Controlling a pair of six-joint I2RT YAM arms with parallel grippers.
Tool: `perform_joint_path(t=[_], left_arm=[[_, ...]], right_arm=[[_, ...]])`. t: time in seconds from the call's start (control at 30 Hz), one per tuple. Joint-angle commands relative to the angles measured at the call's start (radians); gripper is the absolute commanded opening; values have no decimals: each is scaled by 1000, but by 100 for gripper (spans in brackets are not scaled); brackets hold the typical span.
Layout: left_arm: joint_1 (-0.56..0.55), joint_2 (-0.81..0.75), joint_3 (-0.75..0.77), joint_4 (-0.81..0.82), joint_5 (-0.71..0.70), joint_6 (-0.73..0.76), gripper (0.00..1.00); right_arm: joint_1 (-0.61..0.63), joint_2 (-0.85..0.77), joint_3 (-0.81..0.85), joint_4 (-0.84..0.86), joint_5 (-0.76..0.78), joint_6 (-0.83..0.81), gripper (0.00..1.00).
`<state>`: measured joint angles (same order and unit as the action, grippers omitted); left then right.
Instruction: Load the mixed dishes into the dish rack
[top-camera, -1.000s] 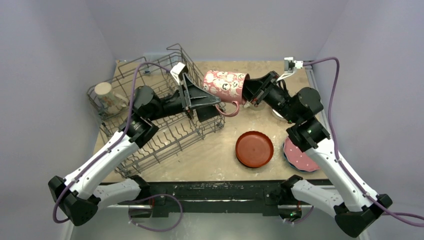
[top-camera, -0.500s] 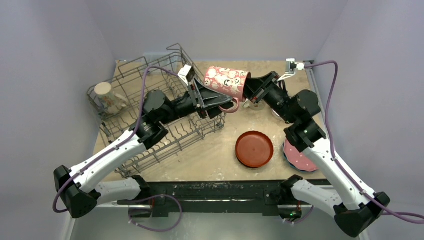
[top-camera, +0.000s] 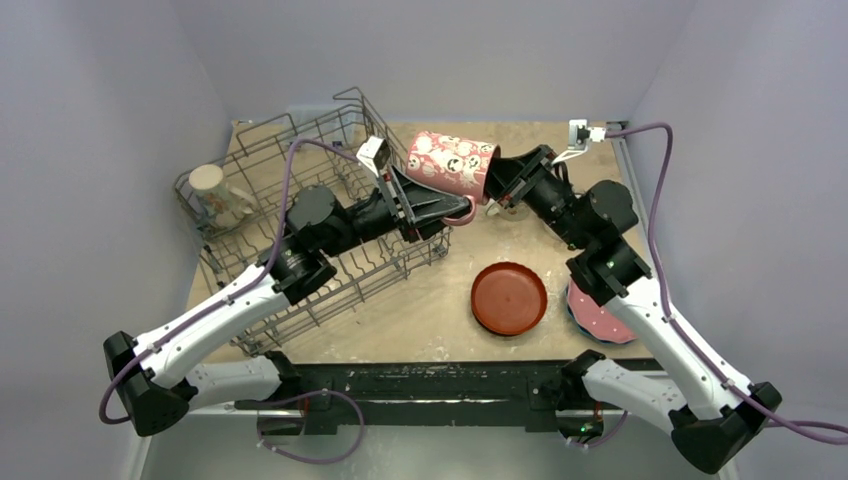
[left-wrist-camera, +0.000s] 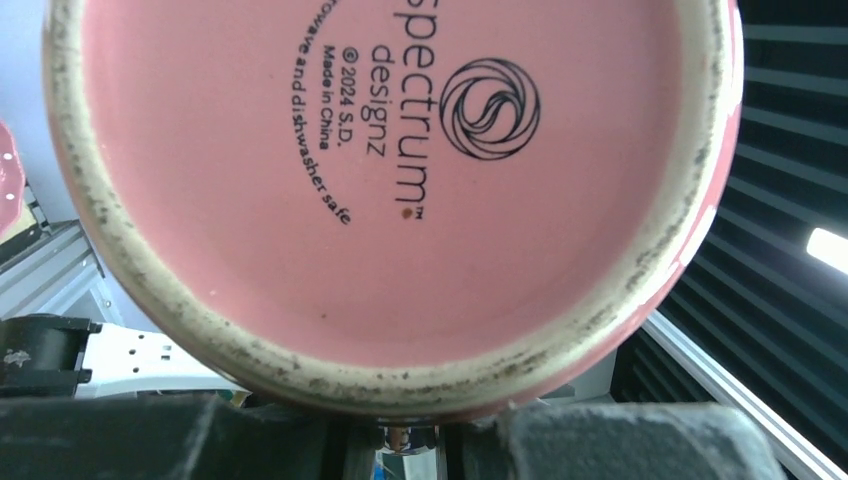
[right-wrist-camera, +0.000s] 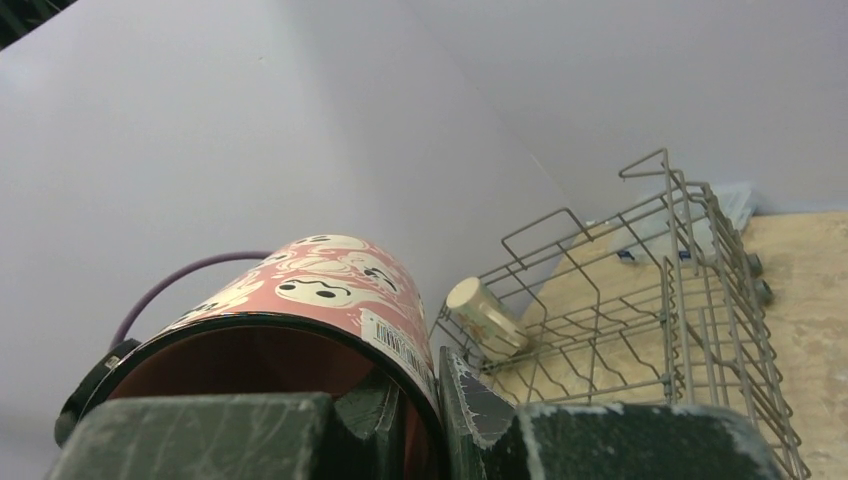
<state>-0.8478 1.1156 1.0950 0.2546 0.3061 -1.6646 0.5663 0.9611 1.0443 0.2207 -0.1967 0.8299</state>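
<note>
Now left hand (top-camera: 455, 210), earlier wide, tight on pink mug (top-camera: 450, 167) handle.

The pink mug (top-camera: 448, 165) hangs above the far middle of the table (top-camera: 430, 315), pinned between the left gripper (top-camera: 450, 208) at its handle and the right gripper (top-camera: 495, 184) clamped over its rim. Both arms bar any crossing there. The rack (top-camera: 340, 292) fills the left side, and its raised wire sides and upright tines block a low approach. The left arm (top-camera: 320, 220) lies across its middle, and a beige mug (top-camera: 210, 188) takes its far left corner. At near right, the red plate (top-camera: 509, 297) lies open from above. The dotted plate (top-camera: 598, 320) sits partly under the right arm (top-camera: 610, 265). Bare table runs between rack and red plate.
</note>
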Motion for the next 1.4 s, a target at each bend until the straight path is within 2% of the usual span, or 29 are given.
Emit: perform_joint_path(t=[0.0, 0.1, 0.3, 0.37, 0.47, 0.57, 0.7, 0.83, 0.93, 1.2, 1.27, 1.37], left_arm=[[3, -34, 63, -108, -145, 50, 0], [1, -56, 59, -190, -189, -3, 0], [2, -88, 7, -181, -254, -133, 0], [0, -86, 24, -215, -249, -136, 0], [1, -104, 2, -220, -274, -132, 0], [0, -137, -30, -206, -303, -121, 0], [2, -179, -33, -247, -358, -63, 0], [1, -218, 24, -444, -439, 23, 0], [2, -204, 142, -660, -488, 115, 0], [0, -137, 379, -1189, -708, 341, 0], [0, -96, 443, -1361, -788, 360, 0], [2, -59, 497, -1534, -909, 379, 0]], right_arm=[[18, -46, 42, 1, 15, -12, 0], [17, -62, 32, -56, 54, -41, 10], [17, -65, 37, -137, 99, -95, 22], [18, -61, 32, -142, 100, -99, 34], [18, -49, 19, -133, 71, -94, 44], [17, -32, 14, -138, 49, -88, 62], [17, -19, 7, -153, 39, -88, 77], [17, 5, 28, -233, 24, -110, 91], [18, 7, 44, -359, 37, -159, 98], [17, -50, 83, -593, 143, -244, 99], [17, -62, 92, -626, 175, -265, 99], [17, -63, 125, -664, 195, -283, 99]])
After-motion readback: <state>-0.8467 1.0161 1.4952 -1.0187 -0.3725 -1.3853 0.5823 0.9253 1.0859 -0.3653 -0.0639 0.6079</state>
